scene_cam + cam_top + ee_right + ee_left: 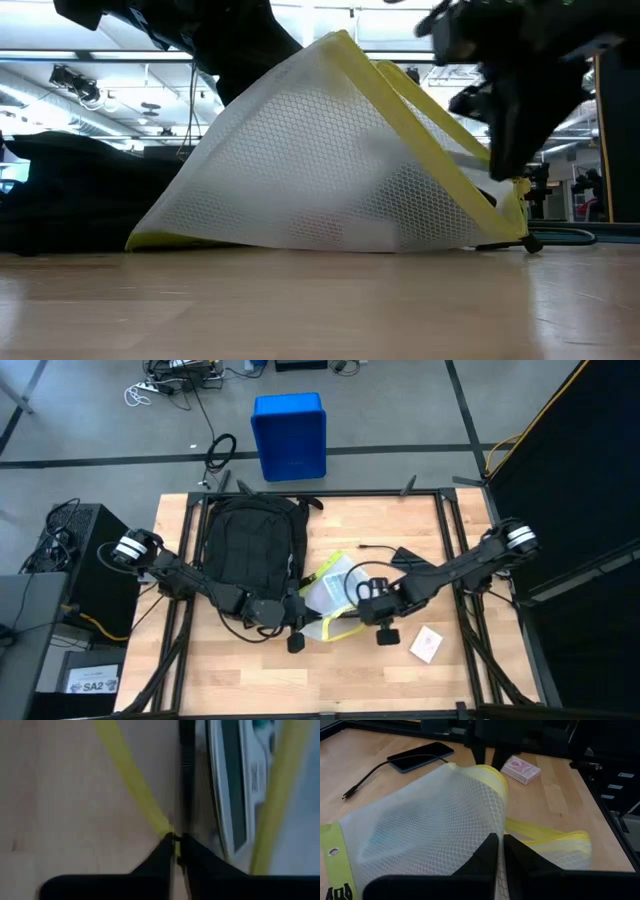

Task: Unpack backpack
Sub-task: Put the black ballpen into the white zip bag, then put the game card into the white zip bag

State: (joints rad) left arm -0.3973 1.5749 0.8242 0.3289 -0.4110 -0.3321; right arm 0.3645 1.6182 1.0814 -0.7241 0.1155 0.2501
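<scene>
The black backpack (250,545) lies flat at the table's far left. Beside it sits a white mesh pouch with yellow trim (330,595), raised like a tent (320,160), its lower edge on the wood (300,245). My left gripper (499,855) is shut on the pouch's side toward the backpack. My right gripper (176,845) is shut on its yellow trim at the side toward the table's right. Something flat and white (235,780) shows through the mesh. My left gripper pinches the pouch's mesh wall (495,827) between its two fingers, next to a yellow-trimmed edge; one layer or several, I cannot tell. The fingers come slanting down from the table's left. The mesh slopes down from them. My right gripper pinches the yellow trim (167,831) between its fingertips, coming steeply from above. The trim runs away from the fingers in a curve. The pouch's bottom stays on the table.
A pink card box (427,644) lies near the table's right front. A dark phone with its cable (420,756) lies farther back. A blue bin (290,435) stands on the floor beyond the far edge. Bare wood lies along the near edge.
</scene>
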